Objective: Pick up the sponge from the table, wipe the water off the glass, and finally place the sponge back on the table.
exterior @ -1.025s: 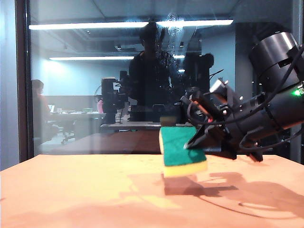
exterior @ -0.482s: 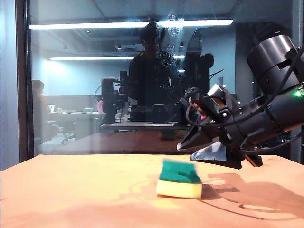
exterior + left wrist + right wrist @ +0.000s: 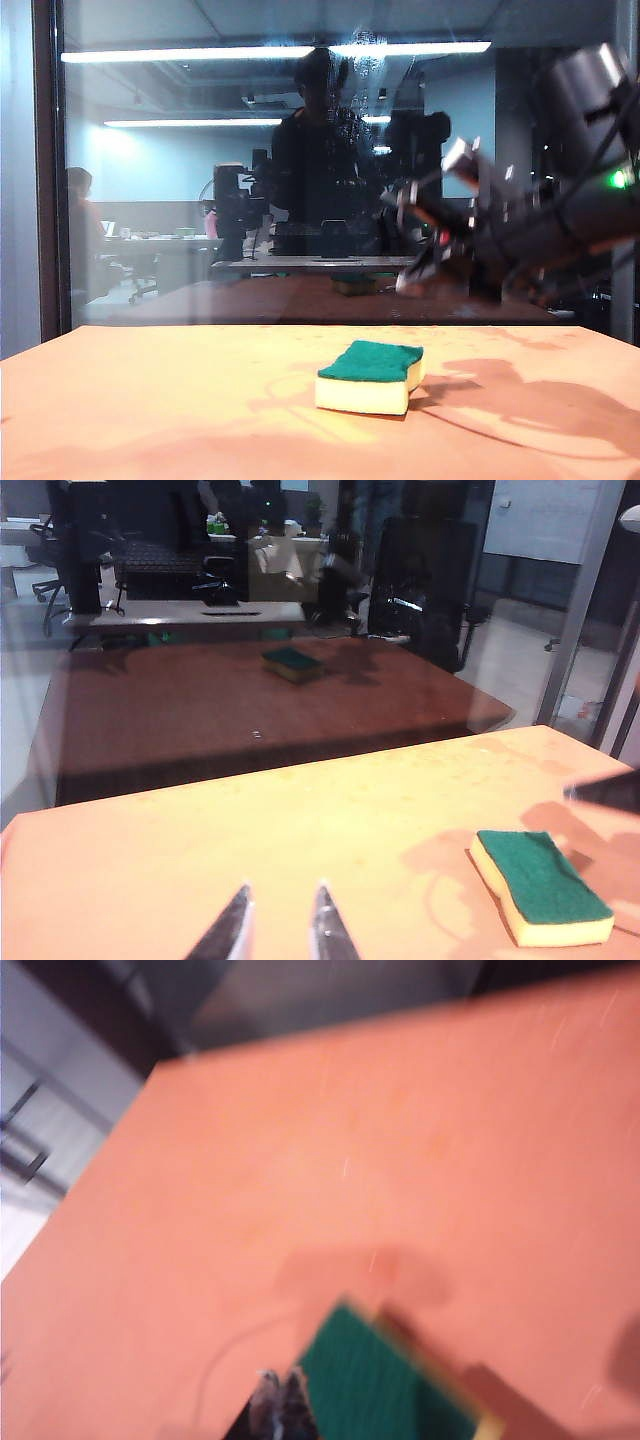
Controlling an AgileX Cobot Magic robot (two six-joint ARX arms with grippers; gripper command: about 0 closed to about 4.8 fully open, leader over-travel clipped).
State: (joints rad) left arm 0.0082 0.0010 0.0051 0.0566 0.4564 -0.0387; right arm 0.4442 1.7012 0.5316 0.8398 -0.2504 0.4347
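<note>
Released since a second ago, the small rectangular sponge (image 3: 370,376), dark green scouring layer over pale cream foam, now lies flat on the matte orange-tan table (image 3: 150,400), green side up, where earlier it hung clamped in the right gripper's fingers above the surface. The right gripper (image 3: 415,283) has lifted clear and appears blurred in the exterior view, above and behind the sponge, in front of the large upright glass pane (image 3: 200,180). Its fingers (image 3: 281,1400) stand pressed together, holding nothing; the right wrist view is too smeared to show more than the green face of the sponge just beside them. Whitish water droplets and streaks (image 3: 365,60) speckle the upper part of the glass, near the reflected ceiling light strip.

The left gripper (image 3: 283,925) hovers over bare table, well apart from the sponge (image 3: 540,885); its two dark fingers (image 3: 232,930) stand slightly parted, empty.
</note>
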